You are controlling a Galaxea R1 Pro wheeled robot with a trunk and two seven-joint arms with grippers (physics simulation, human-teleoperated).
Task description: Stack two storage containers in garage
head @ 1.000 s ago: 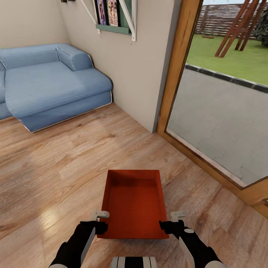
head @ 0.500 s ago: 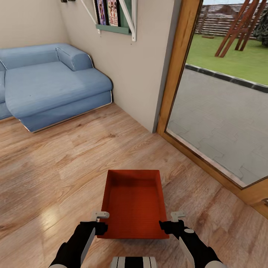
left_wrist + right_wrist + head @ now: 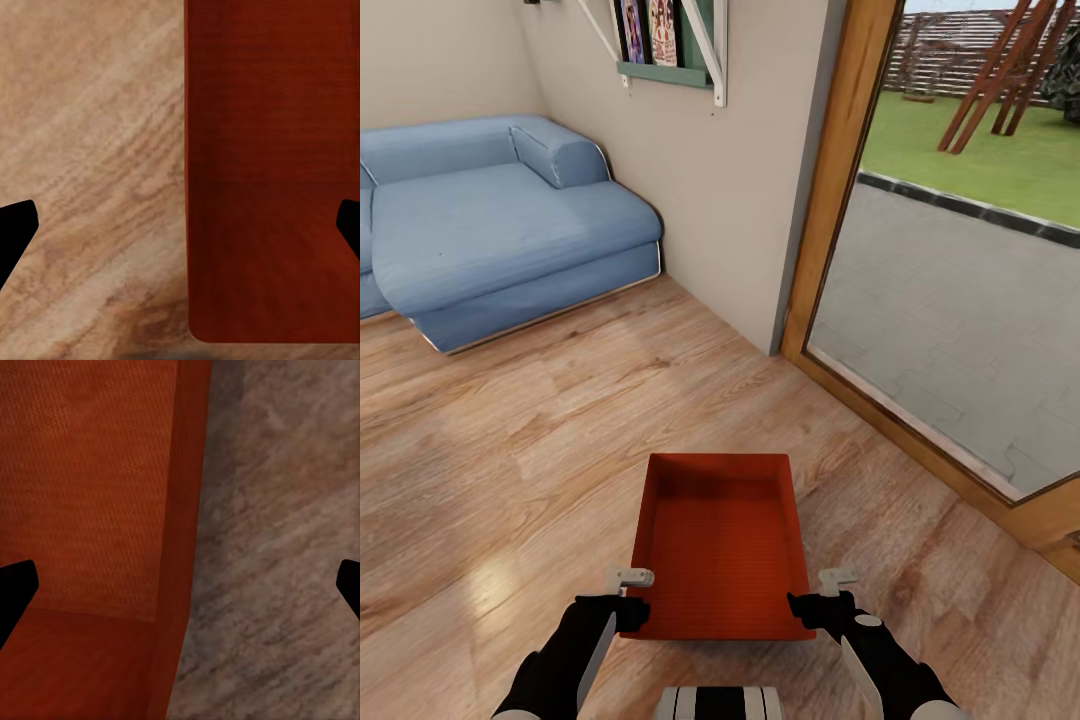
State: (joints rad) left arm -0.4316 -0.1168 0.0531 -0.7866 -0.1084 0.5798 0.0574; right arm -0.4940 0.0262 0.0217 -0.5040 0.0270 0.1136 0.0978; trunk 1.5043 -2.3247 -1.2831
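Black arms, pale panels; left gripper (image 3: pixel 628 592), right gripper (image 3: pixel 826 592) with grey brackets; striped trunk (image 3: pixel 720 704).

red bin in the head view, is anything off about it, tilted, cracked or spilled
Nothing stands out. The red bin sits level and square between the left tool and right tool, above the wood floor. It is empty, its walls look straight and whole, and nothing is spilled around it.
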